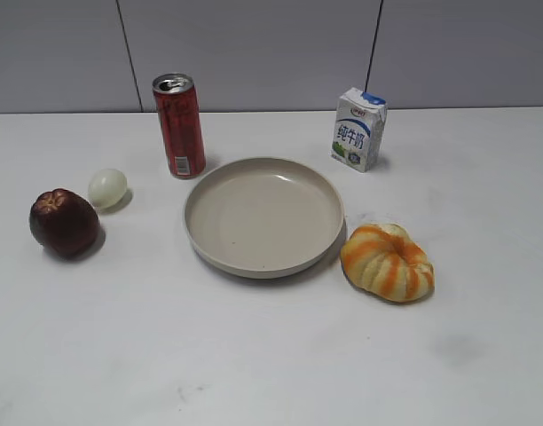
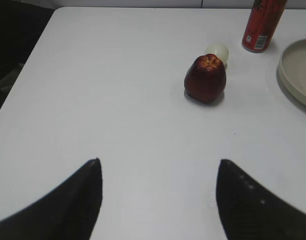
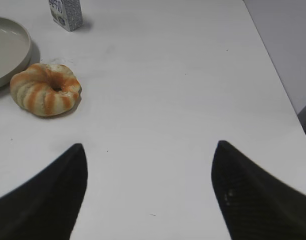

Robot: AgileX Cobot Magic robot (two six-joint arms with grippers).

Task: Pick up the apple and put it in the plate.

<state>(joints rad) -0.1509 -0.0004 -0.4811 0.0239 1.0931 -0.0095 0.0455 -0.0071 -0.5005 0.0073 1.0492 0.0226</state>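
The dark maroon apple (image 1: 64, 222) sits on the white table at the far left; it also shows in the left wrist view (image 2: 205, 78), upright, well ahead of my jaws. The beige plate (image 1: 207, 240) lies empty in the middle of the table, and its rim shows in the left wrist view (image 2: 293, 80) and the right wrist view (image 3: 18, 65). My left gripper (image 2: 159, 161) is open and empty above bare table, short of the apple. My right gripper (image 3: 150, 145) is open and empty over bare table. Neither gripper shows in the exterior view.
A small pale egg-shaped thing (image 1: 107, 188) lies just behind the apple. A red can (image 1: 179, 126) stands behind the plate's left. A milk carton (image 1: 358, 130) stands at the back right. An orange-and-white striped bread (image 1: 388, 262) lies beside the plate's right rim. The table's left edge (image 2: 28, 60) is near.
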